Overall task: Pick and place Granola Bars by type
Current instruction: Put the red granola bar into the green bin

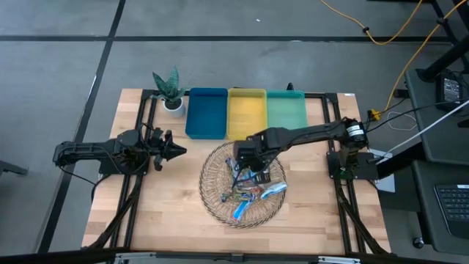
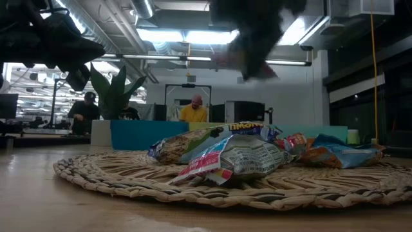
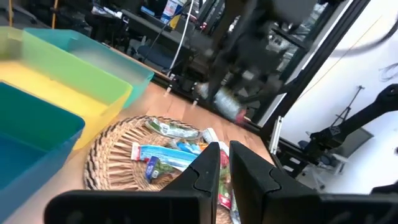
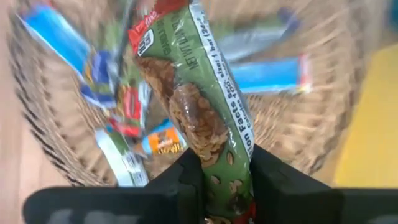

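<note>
Green-wrapped granola bar (image 4: 205, 118) clamped in right gripper (image 4: 221, 171) jaws above the wicker basket (image 1: 212, 202) — trays (image 1: 247, 111) empty, other bars (image 1: 253, 192) unsorted — left gripper (image 1: 174, 151) jaws closed, empty, beside it.

Green-and-red granola bar (image 4: 208, 118) over tan woven basket (image 1: 212, 202); blue (image 1: 206, 111), yellow (image 1: 247, 111), green trays (image 1: 286, 110).
</note>
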Controlling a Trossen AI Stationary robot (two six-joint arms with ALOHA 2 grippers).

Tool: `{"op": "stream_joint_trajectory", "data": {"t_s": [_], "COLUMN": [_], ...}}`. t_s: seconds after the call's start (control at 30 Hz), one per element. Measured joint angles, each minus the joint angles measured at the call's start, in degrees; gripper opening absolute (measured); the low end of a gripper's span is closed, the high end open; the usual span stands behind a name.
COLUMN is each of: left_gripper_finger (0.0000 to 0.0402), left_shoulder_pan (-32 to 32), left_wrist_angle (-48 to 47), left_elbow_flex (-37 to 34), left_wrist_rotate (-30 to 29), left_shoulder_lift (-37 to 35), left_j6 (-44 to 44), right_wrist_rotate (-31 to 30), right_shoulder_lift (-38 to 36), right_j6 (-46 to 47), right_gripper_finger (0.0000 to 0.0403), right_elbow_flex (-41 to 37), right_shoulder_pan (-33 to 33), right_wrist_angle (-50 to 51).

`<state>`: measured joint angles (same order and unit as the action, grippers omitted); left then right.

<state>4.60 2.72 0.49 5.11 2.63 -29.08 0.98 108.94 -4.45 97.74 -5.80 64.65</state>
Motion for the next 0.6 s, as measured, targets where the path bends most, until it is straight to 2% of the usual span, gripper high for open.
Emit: {"op": "stream_joint_trajectory", "data": {"t_s": [0.3,0.53,0.6], "left_gripper_finger": [0.0031,0.0031,0.0031], "left_shoulder_pan": [0.0,0.0,0.0], "left_wrist_angle": [0.0,0.0,0.0], "left_elbow_flex": [0.0,0.0,0.0], "left_wrist_rotate": [0.0,0.0,0.0], "left_shoulder_lift": [0.0,0.0,0.0], "left_j6": [2.2,2.2,2.2], "right_wrist_rotate": [-7.0,-9.6,-11.8], "right_shoulder_lift": [0.0,0.0,-2.6], "right_j6": [4.5,9.5,10.0], "right_gripper_finger": [0.0078,0.0078,0.0078], "right_elbow_flex": [20.3,37.0,35.9], "right_shoulder_pan": [0.0,0.9,1.2], "right_wrist_angle": [12.7,24.2,24.4]}}
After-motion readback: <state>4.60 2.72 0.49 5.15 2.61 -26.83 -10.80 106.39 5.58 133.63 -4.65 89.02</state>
